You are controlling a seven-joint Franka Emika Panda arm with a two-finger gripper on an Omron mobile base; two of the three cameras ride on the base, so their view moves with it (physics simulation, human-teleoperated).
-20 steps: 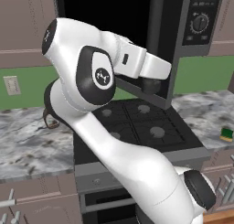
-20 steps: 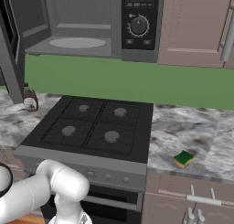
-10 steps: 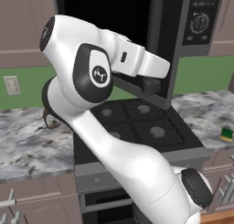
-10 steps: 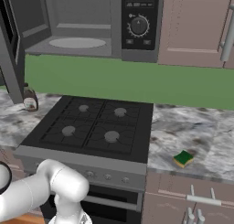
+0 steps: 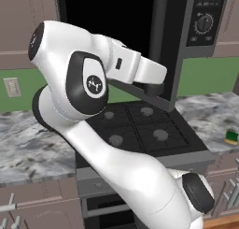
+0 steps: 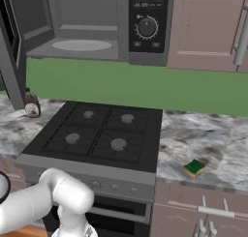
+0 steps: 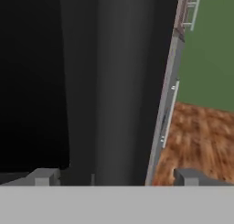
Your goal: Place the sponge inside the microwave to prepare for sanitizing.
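The sponge (image 6: 194,167) lies flat on the marbled grey counter (image 6: 203,139) to the right of the stove (image 6: 99,134), near the counter's front edge and well apart from the microwave (image 6: 97,25); in the left base view it sits close to the right border, with nearly all of it showing. One sponge can be counted. The microwave hangs above the stove with its door (image 5: 161,46) swung wide open; in the right base view the grey cavity and its round plate (image 6: 81,45) are plain to see, while the door there is a dark strip clipped by the left edge. In the left base view the door faces the camera nearly square-on and the white arm covers its lower part, and its dark glass panel reads as plain black. One dial (image 6: 147,27) sits on the control panel, with small buttons above and below too blurred to count. The stove carries four burners. One brown bottle (image 6: 31,106) stands on the counter left of the stove, its top partly hidden behind the door. In the hand view two grey fingertips (image 7: 43,176) rise apart at the bottom with the gripper (image 7: 116,177) spread open and grasping nothing; close ahead is a dark upright surface, too near and blurred to name with certainty, with a strip of green wall and brown floor to its right
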